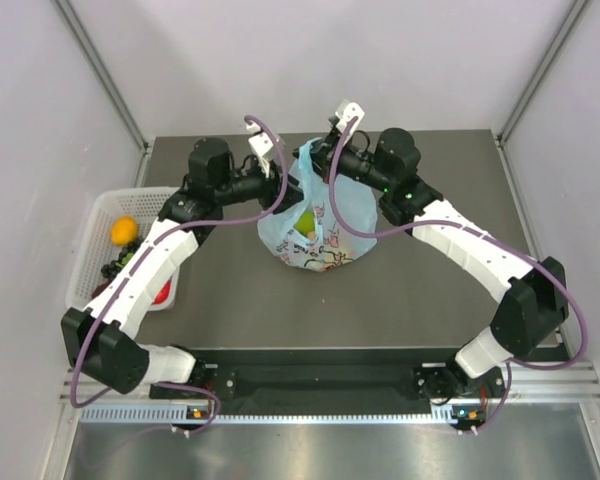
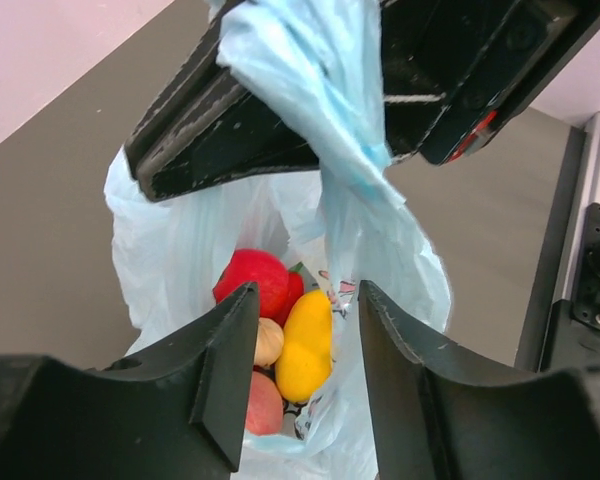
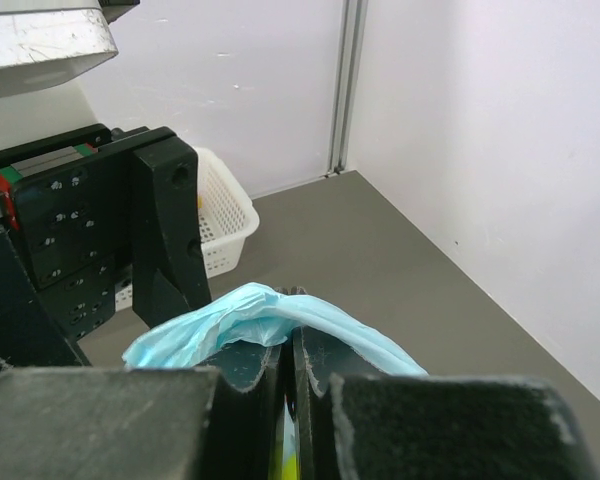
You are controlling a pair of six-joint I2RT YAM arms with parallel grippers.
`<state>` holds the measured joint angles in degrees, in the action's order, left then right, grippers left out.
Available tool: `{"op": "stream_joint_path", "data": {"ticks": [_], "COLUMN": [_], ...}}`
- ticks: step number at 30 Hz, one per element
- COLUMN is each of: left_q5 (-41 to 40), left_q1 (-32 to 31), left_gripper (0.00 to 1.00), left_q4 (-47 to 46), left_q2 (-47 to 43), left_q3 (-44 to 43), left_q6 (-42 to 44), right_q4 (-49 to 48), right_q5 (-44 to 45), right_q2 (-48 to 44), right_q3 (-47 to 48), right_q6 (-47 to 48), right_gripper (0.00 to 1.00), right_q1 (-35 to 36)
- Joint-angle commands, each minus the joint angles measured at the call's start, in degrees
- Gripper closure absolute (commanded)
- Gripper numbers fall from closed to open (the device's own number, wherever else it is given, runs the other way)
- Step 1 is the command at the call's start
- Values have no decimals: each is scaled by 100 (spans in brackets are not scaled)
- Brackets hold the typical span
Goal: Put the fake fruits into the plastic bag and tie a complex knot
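The light-blue plastic bag stands mid-table with its mouth open. Inside it, the left wrist view shows a red apple, a yellow mango, a pink peach and a small beige fruit. My right gripper is shut on a bag handle and holds it up above the bag; the plastic drapes over its closed jaws. My left gripper is open and empty, hovering over the bag's mouth on the left. No knot shows.
A white mesh basket sits at the table's left edge with an orange, dark grapes and a red fruit in it. The basket also shows in the right wrist view. White walls enclose the table.
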<state>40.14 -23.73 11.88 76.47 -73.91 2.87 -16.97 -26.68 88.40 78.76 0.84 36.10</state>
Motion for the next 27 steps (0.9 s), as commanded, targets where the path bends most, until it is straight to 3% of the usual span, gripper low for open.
{"op": "stream_joint_path", "data": {"ticks": [1, 8, 16, 27], "left_q5": [-226, -560, -525, -77], "left_q1": [-9, -18, -9, -62], "left_gripper": [52, 58, 76, 80], "left_q4": [139, 298, 271, -80], "left_q2": [-281, -273, -123, 123], "left_q3": [-132, -194, -387, -396], "left_q6": [125, 152, 161, 117], "right_q4": [-114, -122, -105, -96], "right_q5": [-39, -83, -101, -110], "right_q2": [-306, -341, -341, -341], "right_q3": [157, 131, 139, 157], "right_q6": [-31, -23, -14, -23], "right_gripper": [100, 100, 100, 100], "right_q1": [-85, -112, -103, -103]}}
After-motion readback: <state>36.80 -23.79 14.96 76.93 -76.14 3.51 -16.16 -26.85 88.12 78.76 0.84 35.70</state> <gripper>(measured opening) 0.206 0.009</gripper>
